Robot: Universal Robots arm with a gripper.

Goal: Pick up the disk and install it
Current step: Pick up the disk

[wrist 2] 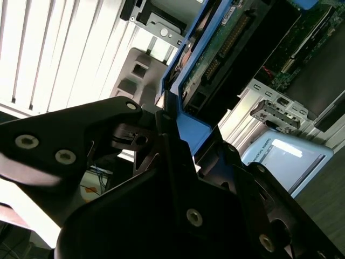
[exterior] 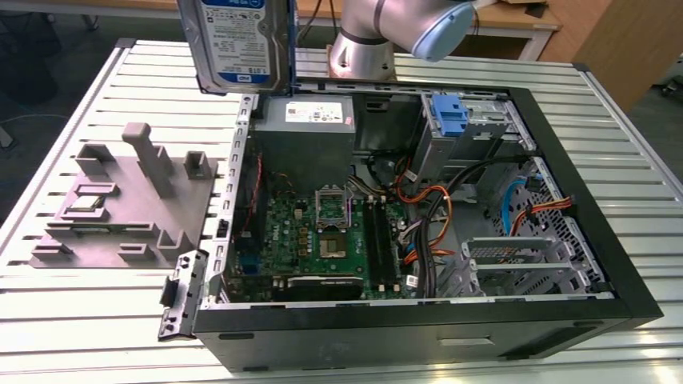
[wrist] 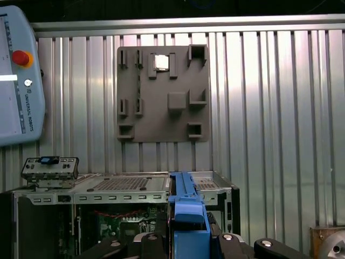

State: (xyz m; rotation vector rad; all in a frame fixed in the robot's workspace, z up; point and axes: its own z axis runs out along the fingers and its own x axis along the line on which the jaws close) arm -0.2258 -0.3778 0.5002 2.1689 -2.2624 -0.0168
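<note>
1. One black pincer [wrist: 187, 241] is clamped shut on the disk [exterior: 237, 44]. In both wrist views its fingers [wrist: 233, 244] press on the disk from either side, with a blue side rail [wrist 2: 194, 128] between them.
2. Held this way, the disk hangs upright on edge from the pincer, clear of the table and touching nothing else. Its white-and-blue label faces the exterior view's camera, and its upper part is cut off by the edge of that picture.
3. In the second wrist view the disk's underside, with a green circuit board [wrist 2: 226, 38], runs away from the pincer.
4. Below the pincer an open computer case [exterior: 427, 322] lies on its side on a slatted metal table [exterior: 85, 324]. In the exterior view the disk's lower edge sits over the case's far corner, near a grey power box [exterior: 309, 120].
5. Deeper in the case, well away from the pincer, are a green main board [exterior: 320, 232] and orange and black cables [exterior: 427, 210]. A narrow blue latch piece [exterior: 453, 114] stands upright in a metal cage toward the exterior view's right.
6. A grey tray of holders [exterior: 128, 200] lies on the table, below the pincer and outside the case on the exterior view's left. A small square chip [wrist: 161, 62] sits in one of its pockets.
7. Just beside the disk, on the exterior view's right, the arm's silver column [exterior: 363, 44] rises behind the case.
8. A pale control pad [wrist: 16, 86] with a red button [wrist: 20, 56] lies at the table's edge in the first wrist view.
</note>
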